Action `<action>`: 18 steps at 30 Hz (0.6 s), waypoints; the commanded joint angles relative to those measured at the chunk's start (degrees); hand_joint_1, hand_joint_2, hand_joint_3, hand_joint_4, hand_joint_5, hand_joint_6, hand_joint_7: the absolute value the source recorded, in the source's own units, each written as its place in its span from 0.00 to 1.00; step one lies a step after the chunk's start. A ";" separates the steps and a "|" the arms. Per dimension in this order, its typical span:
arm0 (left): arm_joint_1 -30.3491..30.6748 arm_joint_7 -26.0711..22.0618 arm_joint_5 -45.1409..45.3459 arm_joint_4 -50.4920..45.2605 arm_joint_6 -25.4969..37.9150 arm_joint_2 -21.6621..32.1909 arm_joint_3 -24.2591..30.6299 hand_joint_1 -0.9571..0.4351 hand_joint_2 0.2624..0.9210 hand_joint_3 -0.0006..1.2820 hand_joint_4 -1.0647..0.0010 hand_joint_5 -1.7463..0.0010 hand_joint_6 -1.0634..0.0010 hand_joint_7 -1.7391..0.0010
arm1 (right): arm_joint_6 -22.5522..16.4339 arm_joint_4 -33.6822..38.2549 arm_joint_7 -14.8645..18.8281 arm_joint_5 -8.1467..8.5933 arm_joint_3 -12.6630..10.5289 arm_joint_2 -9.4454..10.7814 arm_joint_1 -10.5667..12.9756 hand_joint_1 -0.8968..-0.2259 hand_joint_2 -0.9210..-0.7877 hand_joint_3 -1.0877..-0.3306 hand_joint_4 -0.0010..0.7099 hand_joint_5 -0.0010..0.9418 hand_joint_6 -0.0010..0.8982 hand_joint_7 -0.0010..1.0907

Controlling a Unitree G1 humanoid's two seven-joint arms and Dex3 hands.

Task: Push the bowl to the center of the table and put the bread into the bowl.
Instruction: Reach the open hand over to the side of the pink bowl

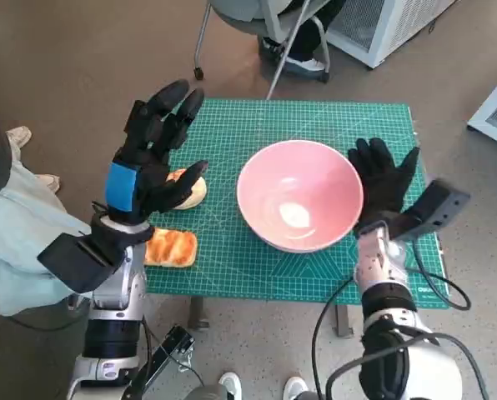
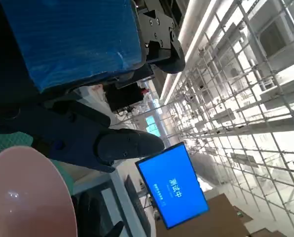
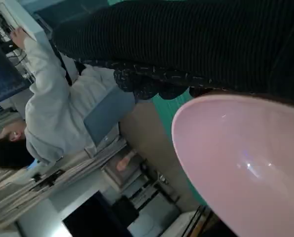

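item 1, left hand (image 1: 153, 158): i am seeing it lifted above the table's left part, fingers spread, gripping nothing.

item 2, bread: one golden loaf (image 1: 171, 247) is lying at the near left edge of the green mat (image 1: 232, 133); a second piece (image 1: 188, 190) is showing half hidden under the left hand, and i am only guessing it is bread too. i am judging the loaf soft and light, easily squashed, so i am planning a gentle hold across its sides.

item 3, pink bowl (image 1: 300, 195): it is sitting slightly right of the mat's middle, empty. i am judging it rigid, smooth, likely slippery; best pushed low on its outer wall.

item 4, right hand (image 1: 384, 177): it is sitting just beside the bowl's right wall, fingers loose, grasping nothing.

item 5, surroundings: a person in a pale sleeve (image 1: 23, 237) is sitting at the left; a chair (image 1: 265, 25) is standing beyond the table. the bowl's tall rim is standing between loaf and drop point.
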 commanded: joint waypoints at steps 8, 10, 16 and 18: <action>1.21 0.96 0.30 -1.79 -0.36 0.77 0.32 0.34 1.00 0.24 0.68 1.00 0.85 0.70 | 1.93 0.94 -2.80 -0.63 0.06 1.07 -0.71 0.63 0.00 0.35 0.28 0.01 0.04 0.58; 1.50 1.13 0.50 -1.89 -0.55 0.84 0.31 0.34 1.00 0.24 0.68 1.00 0.85 0.70 | 1.94 0.90 -3.20 -1.51 0.83 0.70 -0.75 0.62 0.00 0.34 0.28 0.01 0.04 0.58; 2.54 1.14 1.07 -2.50 -0.90 1.90 0.71 0.34 1.00 0.24 0.68 1.00 0.84 0.71 | 0.81 0.51 -3.23 -4.49 3.79 -1.07 -0.90 0.63 0.00 0.30 0.28 0.00 0.02 0.58; 2.89 0.83 1.22 -2.66 -1.02 2.81 1.04 0.34 1.00 0.24 0.68 1.00 0.83 0.72 | -0.07 0.24 -2.97 -5.33 4.59 -1.84 -1.09 0.63 0.00 0.29 0.27 0.00 0.01 0.58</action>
